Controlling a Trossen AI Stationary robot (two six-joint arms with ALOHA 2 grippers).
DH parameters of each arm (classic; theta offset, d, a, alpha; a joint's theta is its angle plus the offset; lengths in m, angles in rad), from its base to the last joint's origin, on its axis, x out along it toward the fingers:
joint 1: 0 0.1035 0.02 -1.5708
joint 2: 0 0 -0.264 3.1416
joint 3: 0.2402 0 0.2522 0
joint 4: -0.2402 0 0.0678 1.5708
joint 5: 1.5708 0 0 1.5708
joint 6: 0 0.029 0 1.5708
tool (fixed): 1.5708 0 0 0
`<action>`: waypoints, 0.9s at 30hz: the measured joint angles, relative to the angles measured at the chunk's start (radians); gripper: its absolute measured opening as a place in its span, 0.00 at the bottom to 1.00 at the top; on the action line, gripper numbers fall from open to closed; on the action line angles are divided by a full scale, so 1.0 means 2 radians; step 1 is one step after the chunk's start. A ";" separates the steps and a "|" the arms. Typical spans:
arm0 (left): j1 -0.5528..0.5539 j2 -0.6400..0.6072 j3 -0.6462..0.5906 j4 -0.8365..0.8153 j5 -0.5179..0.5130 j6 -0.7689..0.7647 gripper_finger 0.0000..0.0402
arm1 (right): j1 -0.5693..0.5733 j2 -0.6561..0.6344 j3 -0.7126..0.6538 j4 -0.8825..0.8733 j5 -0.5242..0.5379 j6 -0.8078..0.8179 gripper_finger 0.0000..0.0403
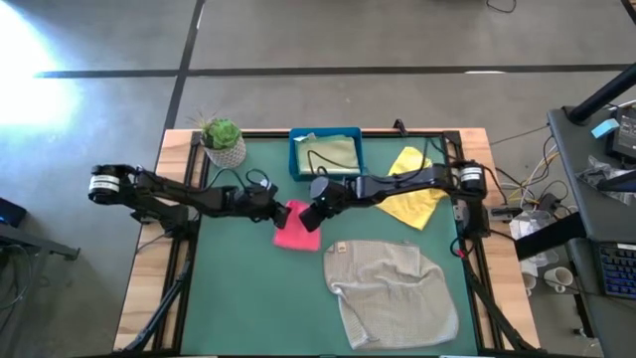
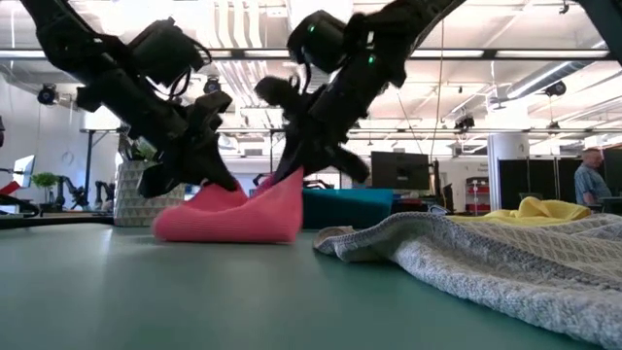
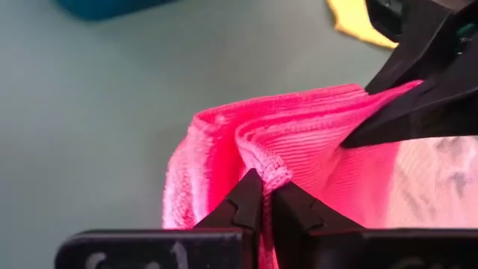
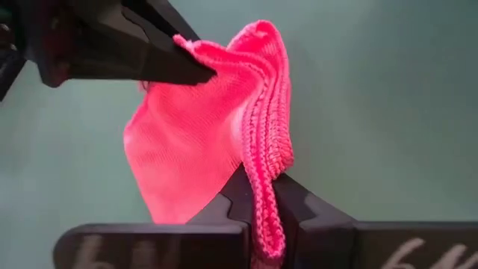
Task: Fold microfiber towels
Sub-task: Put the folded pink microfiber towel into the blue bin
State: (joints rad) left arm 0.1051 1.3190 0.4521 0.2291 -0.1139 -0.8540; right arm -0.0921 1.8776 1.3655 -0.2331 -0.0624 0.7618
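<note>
The light grey towel (image 2: pixel 505 258), loose-knit and rumpled, lies nearest the low camera. Behind it, mid-table, the hot pink towel (image 1: pixel 295 226) is pinched at two edges: left gripper (image 3: pixel 261 196) and right gripper (image 4: pixel 258 196) both clamped on its ribbed hem (likely to lift and fold it over). It sags in soft, plush folds between them

Left gripper (image 1: pixel 279 211) clamped; right gripper (image 1: pixel 308 215) clamped; apparently nearly touching.
</note>
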 joint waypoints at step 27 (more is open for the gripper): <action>0.069 -0.001 0.131 0.002 -0.092 0.133 0.00 | -0.122 -0.147 -0.001 -0.090 -0.033 -0.159 0.02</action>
State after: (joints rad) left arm 0.2425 1.3179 0.7140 0.2325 -0.2974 -0.5884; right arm -0.3359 1.5844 1.3640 -0.4126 -0.1277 0.4433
